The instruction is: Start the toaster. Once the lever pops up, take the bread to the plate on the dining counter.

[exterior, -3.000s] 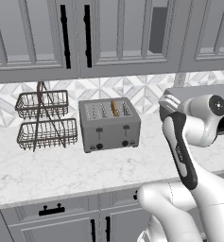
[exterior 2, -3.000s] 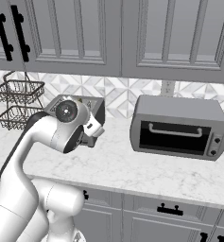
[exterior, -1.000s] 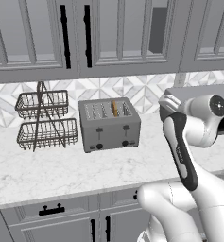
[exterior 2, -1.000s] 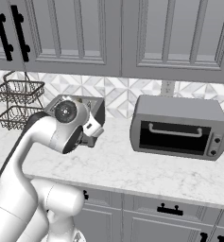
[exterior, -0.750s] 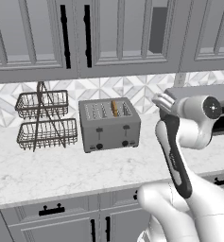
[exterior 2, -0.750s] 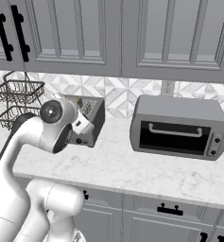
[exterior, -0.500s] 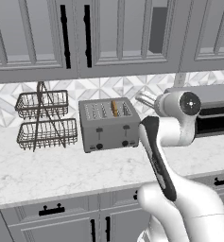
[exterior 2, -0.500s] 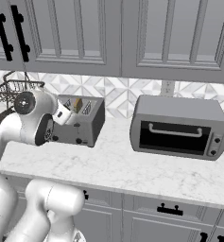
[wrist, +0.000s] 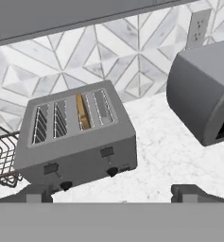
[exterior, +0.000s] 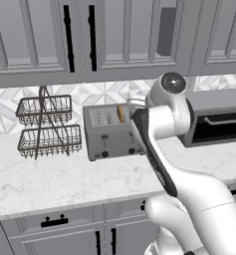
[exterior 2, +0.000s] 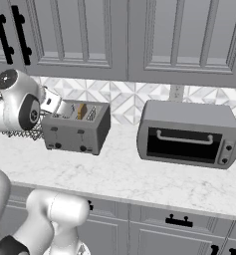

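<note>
Countertop is carrying everything in play: toaster is sitting toward the back edge against the tiled wall, wire basket just beside it on one side, toaster oven well apart on the other.

Toaster's long axis is running along the back edge; front face with both levers and knobs is facing the counter's front edge, toward the robot. Bread is standing on edge in the third slot, counting from the basket side, top sticking out, so nothing looks started yet.

Gripper is hanging above and in front of the toaster, looking down at its top and front. Fingertips are sitting wide apart, nothing between them.

Key relation: lever below the bread's slot pair is lying ahead of and below the gripper, slightly toward the basket side of centre in the hand view. My read: next move is going forward and down onto that lever, not the other one.
</note>
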